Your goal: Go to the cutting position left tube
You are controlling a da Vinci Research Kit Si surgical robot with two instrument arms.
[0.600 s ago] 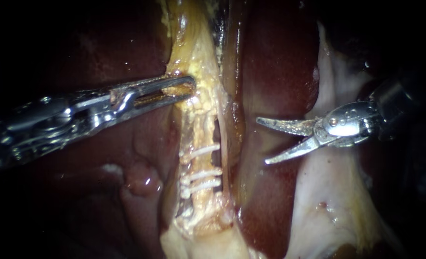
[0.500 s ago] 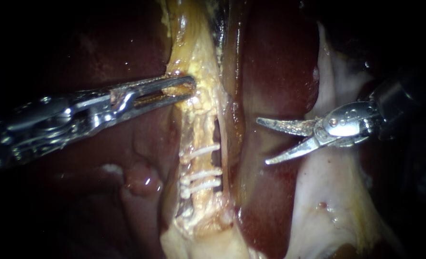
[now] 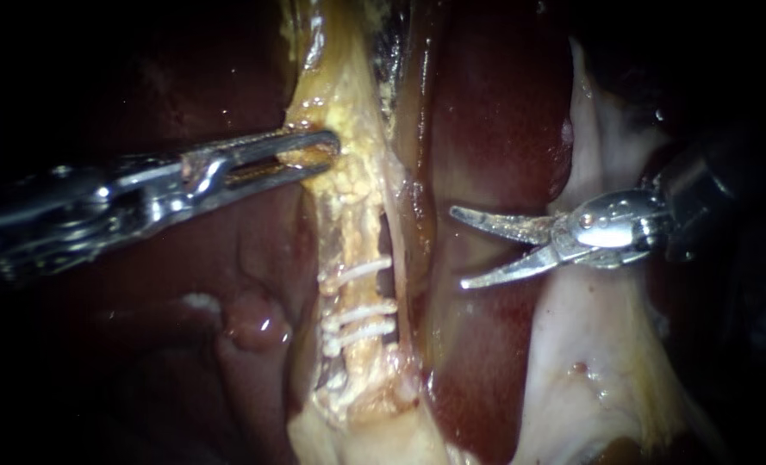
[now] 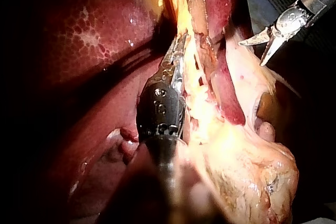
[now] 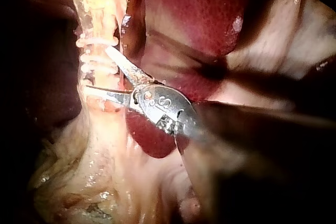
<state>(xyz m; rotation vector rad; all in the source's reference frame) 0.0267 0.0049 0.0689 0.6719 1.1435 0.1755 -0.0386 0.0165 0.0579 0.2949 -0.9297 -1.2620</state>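
Now the approach step: the right instrument (image 3: 457,247), end effector wide open, hangs near but apart from the left tube (image 3: 348,232). The tube carries three clips (image 3: 358,312) below the left instrument (image 3: 331,155), whose end effector is clamped on yellow tissue (image 3: 348,103). Next move likely needs advancing to straddle the tube between clips.

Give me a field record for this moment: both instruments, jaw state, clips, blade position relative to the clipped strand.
left instrument: slender metal left instrument, jaws shut on the yellow fatty tissue strand, above the clips
right instrument: metal right instrument with curved blades, jaws open, holding nothing
clips: three white clips across the strand
blade position: over the dark red liver, apart from the strand in the endoscope view, roughly level with the top clip
status: blades not yet around the strand
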